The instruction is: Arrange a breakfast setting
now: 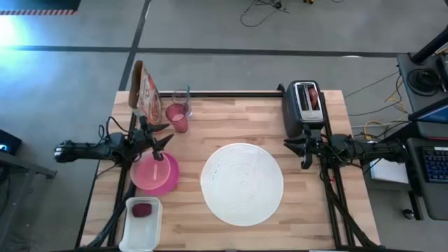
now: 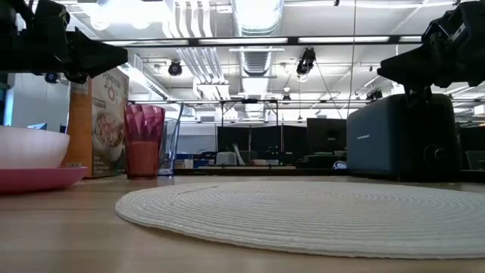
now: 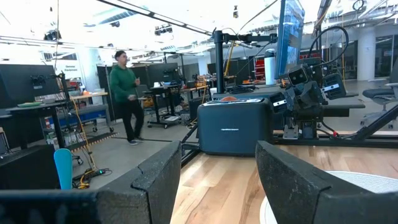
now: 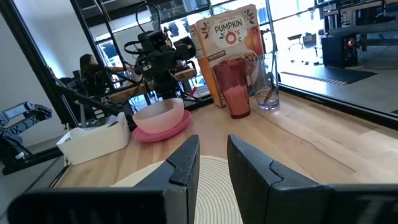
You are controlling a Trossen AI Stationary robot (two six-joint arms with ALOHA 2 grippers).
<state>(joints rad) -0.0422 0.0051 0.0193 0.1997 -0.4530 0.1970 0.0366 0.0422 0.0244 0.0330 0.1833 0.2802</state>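
A pale pink bowl [image 1: 152, 170] sits in a magenta plate [image 1: 168, 178] at the table's left. My left gripper [image 1: 166, 134] hovers open just past the bowl's far side, empty. A pink tumbler [image 1: 177, 117] and a clear glass [image 1: 183, 98] stand behind it; a thin utensil leans in the glass [image 4: 268, 94]. A big round white woven mat [image 1: 241, 183] lies in the middle. A dark red fruit [image 1: 142, 209] lies in a white tub [image 1: 140, 231]. My right gripper [image 1: 297, 148] hangs near the toaster [image 1: 302, 112], fingers slightly apart, empty.
A cereal box [image 1: 145, 89] stands at the far left corner behind the tumbler. A brown-red thing shows in the toaster's slot [image 1: 313, 96]. Bare wood lies between the mat and the toaster and along the near edge. A person walks in the room beyond [image 3: 127, 93].
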